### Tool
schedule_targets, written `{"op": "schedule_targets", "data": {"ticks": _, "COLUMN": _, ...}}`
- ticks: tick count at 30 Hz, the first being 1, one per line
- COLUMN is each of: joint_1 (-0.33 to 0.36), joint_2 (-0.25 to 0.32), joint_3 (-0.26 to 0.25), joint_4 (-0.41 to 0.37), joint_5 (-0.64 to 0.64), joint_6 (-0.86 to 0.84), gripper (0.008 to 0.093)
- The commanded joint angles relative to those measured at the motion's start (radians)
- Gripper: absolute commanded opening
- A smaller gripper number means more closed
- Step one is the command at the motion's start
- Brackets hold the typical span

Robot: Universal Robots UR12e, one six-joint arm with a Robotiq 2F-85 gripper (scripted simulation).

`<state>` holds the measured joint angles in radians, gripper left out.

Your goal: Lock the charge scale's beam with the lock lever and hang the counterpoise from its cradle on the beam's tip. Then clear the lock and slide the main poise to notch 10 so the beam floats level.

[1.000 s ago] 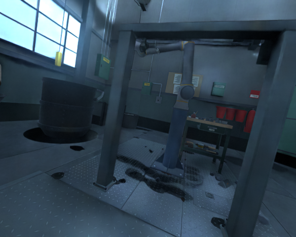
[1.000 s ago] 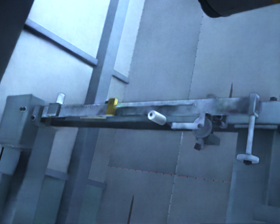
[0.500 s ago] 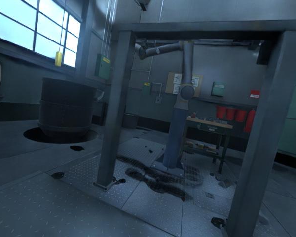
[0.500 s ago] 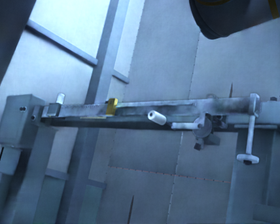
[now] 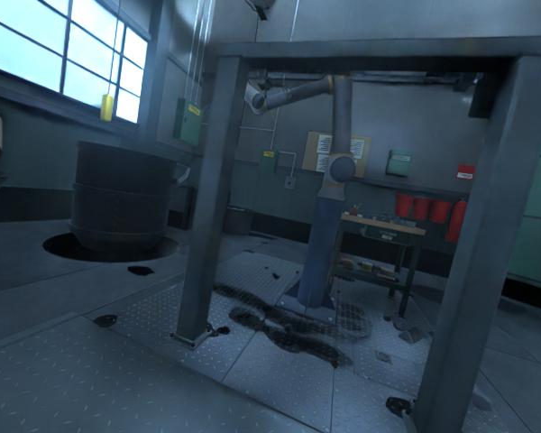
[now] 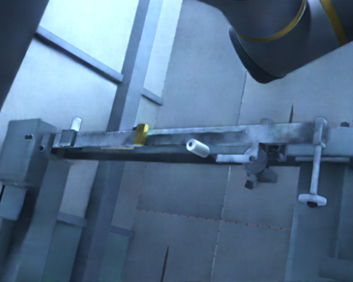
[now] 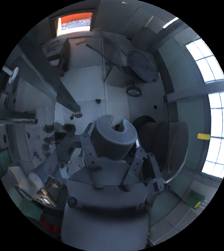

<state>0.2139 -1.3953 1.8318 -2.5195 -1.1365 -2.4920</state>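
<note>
High under the steel frame, the scale's grey beam (image 6: 186,136) runs across the top of two posts, with the yellow main poise (image 6: 142,134) sitting on its graduated left part. The lock lever (image 6: 217,153), with its white knob (image 6: 197,147), sticks out from a pivot below the beam. At the right end a pale hanger rod (image 6: 317,165) hangs down to a small foot. The beam's left tip (image 6: 67,137) ends by a grey box. In the wrist camera my gripper (image 7: 114,141) is closed around the dark slotted counterpoise (image 7: 114,137), held above the floor.
A big dark ladle (image 5: 122,195) stands in a floor pit on the left. The frame's posts (image 5: 208,200) flank my arm's blue pedestal (image 5: 320,251), with oil stains (image 5: 285,326) on the plate floor. A workbench (image 5: 383,233) stands behind.
</note>
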Motion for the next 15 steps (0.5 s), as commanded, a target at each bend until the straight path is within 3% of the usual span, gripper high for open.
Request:
{"op": "schedule_targets", "data": {"ticks": 1, "joint_1": 0.000, "joint_2": -0.001, "joint_3": -0.001, "joint_4": -0.020, "joint_5": 0.011, "joint_6": 0.010, "gripper": 0.0080}}
{"op": "schedule_targets", "data": {"ticks": 15, "joint_1": 0.005, "joint_2": 0.019, "joint_3": 0.059, "joint_4": -0.292, "joint_5": 0.174, "joint_6": 0.177, "gripper": 0.0080}}
